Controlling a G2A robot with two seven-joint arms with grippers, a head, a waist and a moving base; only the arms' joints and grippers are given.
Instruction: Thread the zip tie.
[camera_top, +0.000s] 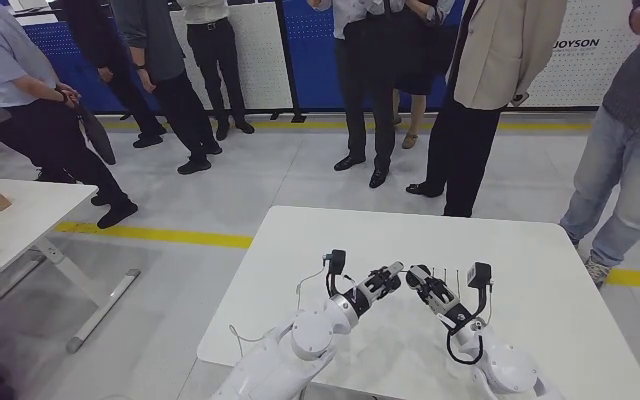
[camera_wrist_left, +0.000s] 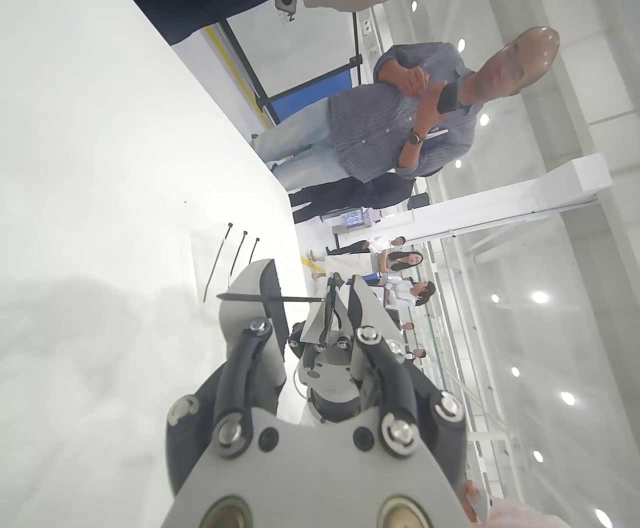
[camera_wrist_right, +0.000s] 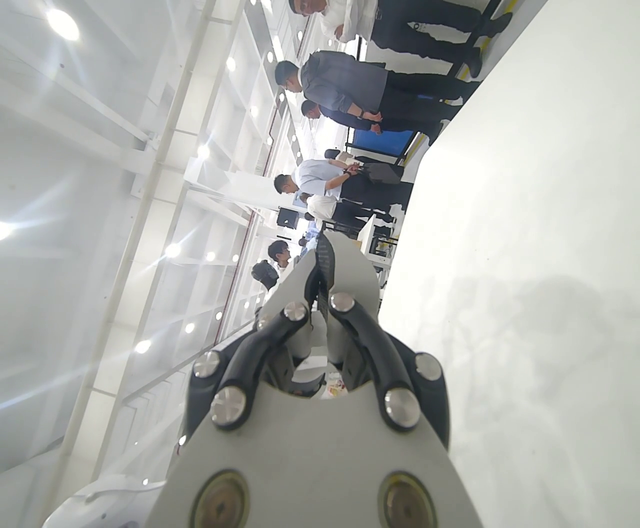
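Above the white table (camera_top: 520, 260) my two grippers meet tip to tip. In the left wrist view a thin black zip tie (camera_wrist_left: 300, 299) runs level across the pad of one left finger (camera_wrist_left: 265, 290) and into the right gripper (camera_wrist_left: 330, 305), which is shut on one end of it. My left gripper (camera_wrist_left: 312, 280) is open, its fingers standing on either side of the right gripper's tips. From above, the left gripper (camera_top: 388, 278) and right gripper (camera_top: 418, 278) sit near the table's middle. In its own view the right gripper (camera_wrist_right: 320, 260) has its fingers pressed together.
Three spare black zip ties (camera_wrist_left: 235, 255) lie side by side on the table (camera_wrist_left: 100, 150) beyond the grippers. Several people stand around the far and right sides of the table. A second white table (camera_top: 30, 210) stands at the left.
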